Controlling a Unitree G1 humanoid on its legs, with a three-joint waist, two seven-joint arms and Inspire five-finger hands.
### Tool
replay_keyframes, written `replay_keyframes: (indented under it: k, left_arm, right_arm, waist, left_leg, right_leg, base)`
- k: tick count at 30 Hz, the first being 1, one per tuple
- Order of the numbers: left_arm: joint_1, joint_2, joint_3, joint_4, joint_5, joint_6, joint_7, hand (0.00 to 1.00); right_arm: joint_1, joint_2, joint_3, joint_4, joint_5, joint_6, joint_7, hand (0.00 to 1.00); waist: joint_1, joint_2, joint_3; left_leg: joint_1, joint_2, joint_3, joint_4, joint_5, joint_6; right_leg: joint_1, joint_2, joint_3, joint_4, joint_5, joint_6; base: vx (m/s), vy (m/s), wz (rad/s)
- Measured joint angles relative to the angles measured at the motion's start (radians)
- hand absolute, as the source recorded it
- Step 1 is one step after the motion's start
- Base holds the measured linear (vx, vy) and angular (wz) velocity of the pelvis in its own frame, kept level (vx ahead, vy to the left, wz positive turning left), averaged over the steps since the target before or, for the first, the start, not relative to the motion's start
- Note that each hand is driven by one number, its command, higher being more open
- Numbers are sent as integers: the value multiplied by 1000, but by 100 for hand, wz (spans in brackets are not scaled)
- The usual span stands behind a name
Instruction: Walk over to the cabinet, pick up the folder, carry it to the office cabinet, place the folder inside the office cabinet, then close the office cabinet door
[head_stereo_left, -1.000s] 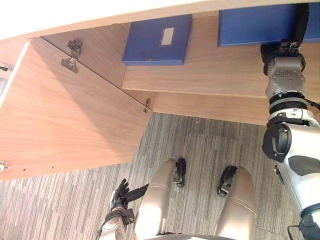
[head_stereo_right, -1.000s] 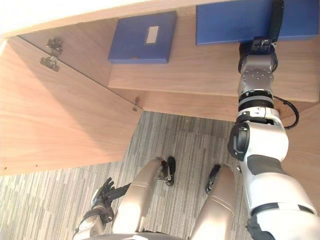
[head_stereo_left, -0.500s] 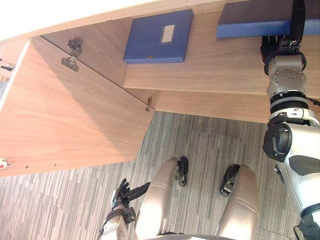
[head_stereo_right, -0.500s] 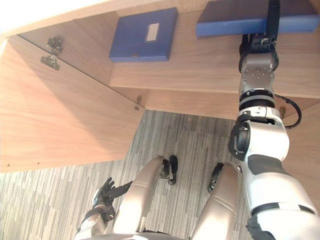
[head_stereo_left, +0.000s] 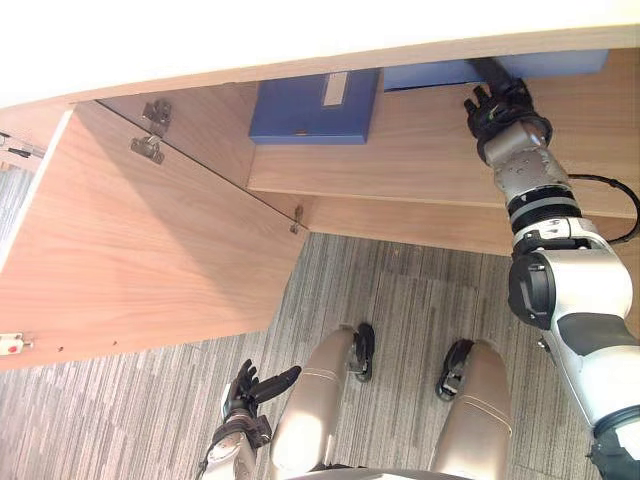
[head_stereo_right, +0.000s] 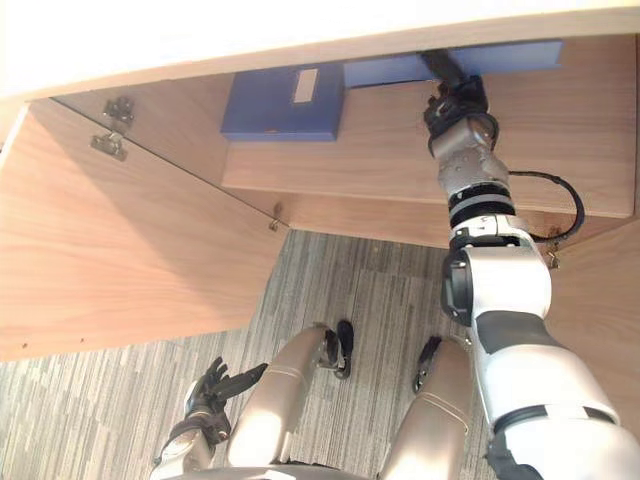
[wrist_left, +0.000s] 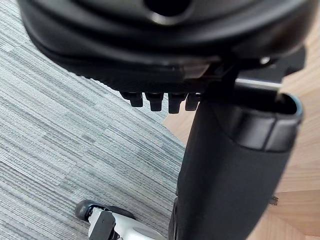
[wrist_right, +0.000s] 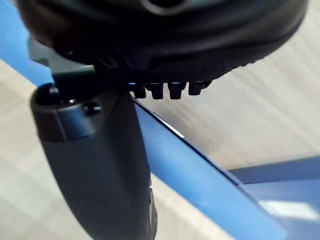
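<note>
Cabinet shelf (head_stereo_left: 400, 150): blue folder (head_stereo_left: 420, 76) flat, long axis L-R along it; R hand (head_stereo_left: 497, 105) open at its edge.

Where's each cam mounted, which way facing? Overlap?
Left eye view: on the head, looking down into the office cabinet; left hand hangs low, right hand is open at the folder.
Right eye view: same head, same scene, slightly shifted.
Left wrist view: on the left wrist, along its hand, facing carpet.
Right wrist view: on the right wrist, along its hand, facing the folder.
Shared: the folder, eyes and right wrist.
</note>
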Motion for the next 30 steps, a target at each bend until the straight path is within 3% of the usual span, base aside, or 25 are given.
replay_keyframes:
  k: [4, 7, 12, 15, 21, 30]
  left_arm:
    - [2, 7, 1, -1, 1, -1, -15, 100]
    - [11, 17, 1, 0, 1, -1, -39, 100]
    - [31, 29, 1, 8, 4, 1, -74, 100]
    - [38, 31, 0, 14, 4, 1, -84, 100]
    - [47, 44, -4, 38, 4, 2, -95, 100]
    - [51, 55, -5, 59, 2, 1, -91, 100]
  right_arm:
    - [24, -7, 83, 42, -228, 68, 146, 100]
    - [49, -26, 121, 40, -379, 64, 233, 100]
    - [142, -45, 148, 8, -767, 0, 376, 100]
    - [210, -38, 174, -44, -940, -54, 412, 100]
    - [300, 2, 255, -80, -1143, -118, 471, 100]
    - [343, 23, 336, -117, -1266, -130, 466, 100]
  waist:
    - [4, -16, -7]
    - [4, -27, -13]
    - [2, -45, -31]
    - [3, -51, -39]
    - [-1, -66, -64]
    - [-4, -88, -74]
  left_leg:
    - [4, 0, 3, -11, 0, 0]
    - [10, -1, 5, -15, 0, 0]
    - [31, 0, 12, -31, 1, 2]
    - [47, 7, 19, -47, 1, 3]
    - [86, 7, 33, -78, 2, 5]
    - [110, 6, 58, -118, 10, 18]
  right_leg:
    - [3, 0, -1, -10, 1, 2]
    - [7, 0, 1, -13, 1, 3]
    - [24, 2, 4, -29, 4, 7]
    - [37, 11, 6, -47, 12, 10]
    - [68, 14, 14, -78, 20, 19]
    - [80, 21, 31, -124, 46, 32]
  base:
    - [53, -13, 0]
    - [25, -11, -1]
    - [25, -14, -3]
    - [43, -19, -9]
    - [56, -10, -7]
    - [35, 16, -7]
